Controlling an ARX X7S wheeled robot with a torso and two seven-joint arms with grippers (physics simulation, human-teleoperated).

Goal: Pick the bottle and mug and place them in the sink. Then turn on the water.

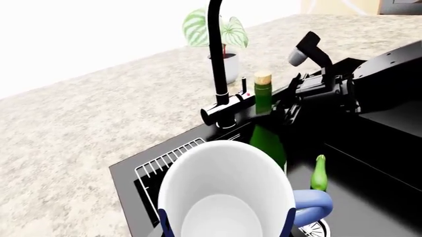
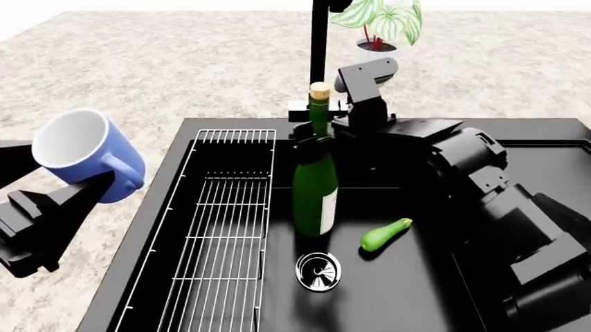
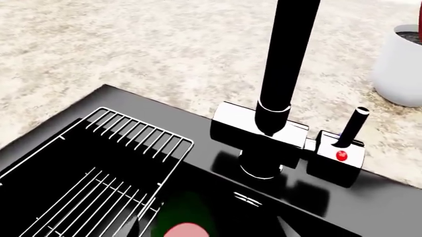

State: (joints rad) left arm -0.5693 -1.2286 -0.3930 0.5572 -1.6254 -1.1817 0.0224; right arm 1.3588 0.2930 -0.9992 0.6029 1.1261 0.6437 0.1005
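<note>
The blue mug [image 2: 82, 153], white inside, is off the counter to the left of the black sink [image 2: 397, 290], lying tilted in my left gripper [image 2: 69, 190], which is shut on it. It fills the left wrist view, where the mug [image 1: 228, 197] sits between the jaws of that gripper [image 1: 226, 224]. The dark green bottle [image 2: 315, 187] stands upright in the basin. My right gripper [image 2: 323, 135] is at its neck. In the right wrist view the corked bottle top [image 3: 187, 229] lies between the spread fingers of the open gripper [image 3: 207, 227], with gaps on both sides. No water runs from the faucet [image 2: 320, 55].
A green zucchini [image 2: 385, 234] lies in the basin beside the round steel drain [image 2: 317, 270]. A white wire rack [image 2: 221, 228] covers the basin's left part. The faucet's lever [image 3: 343, 143] has a red dot. A potted plant [image 2: 380, 21] stands behind the faucet.
</note>
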